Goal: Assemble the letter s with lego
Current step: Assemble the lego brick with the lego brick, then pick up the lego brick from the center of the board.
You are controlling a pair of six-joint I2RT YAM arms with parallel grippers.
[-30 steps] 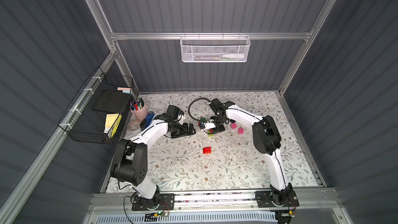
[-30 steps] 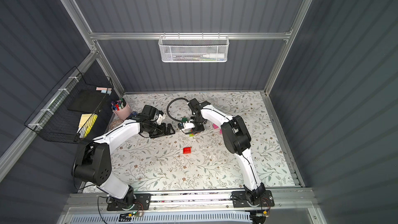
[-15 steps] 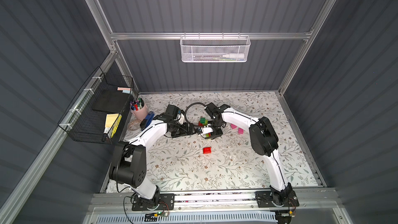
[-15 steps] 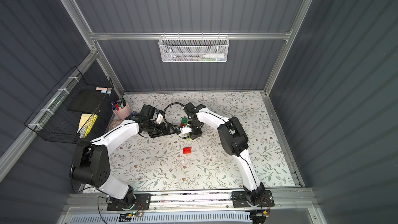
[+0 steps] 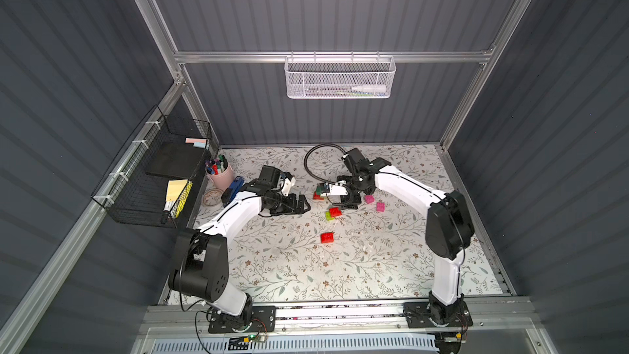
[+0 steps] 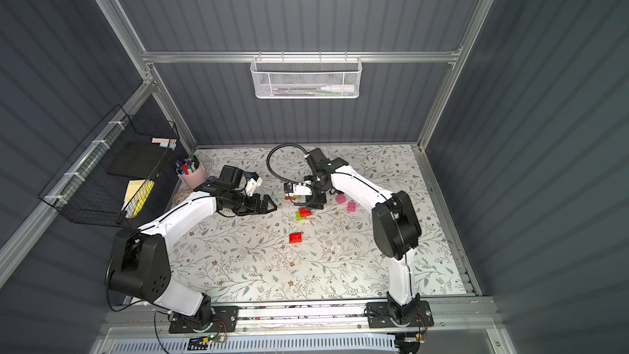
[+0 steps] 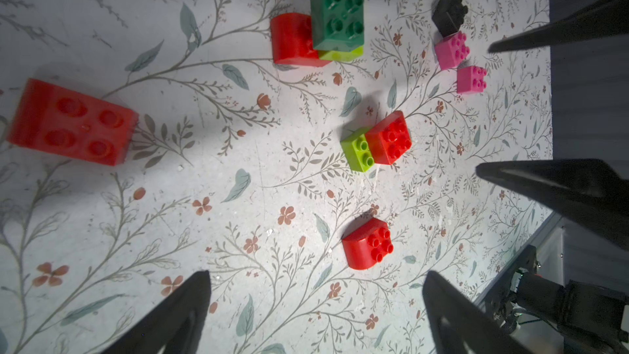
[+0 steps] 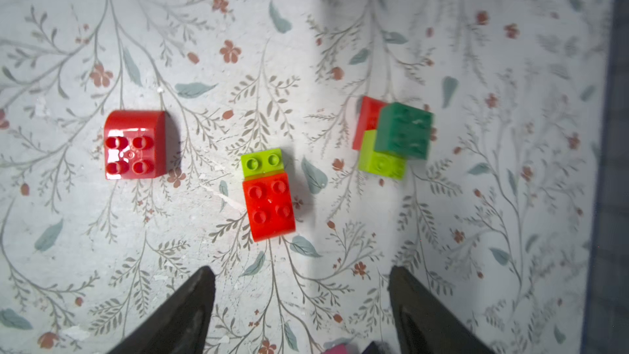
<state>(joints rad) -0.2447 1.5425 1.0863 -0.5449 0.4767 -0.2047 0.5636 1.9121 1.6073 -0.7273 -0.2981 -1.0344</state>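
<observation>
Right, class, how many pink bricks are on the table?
2. One pink brick lies next to the black brick; the other pink brick sits close by. More could be hidden.

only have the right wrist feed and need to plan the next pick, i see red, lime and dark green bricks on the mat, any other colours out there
observer: yes. The left wrist view shows a pink brick, a second pink brick and a black brick lying close together, beyond the dark green one.
operator: ok, and the other arm, is it holding anything
observer: no. The left hand is open and empty, with no brick between its fingers.
</observation>
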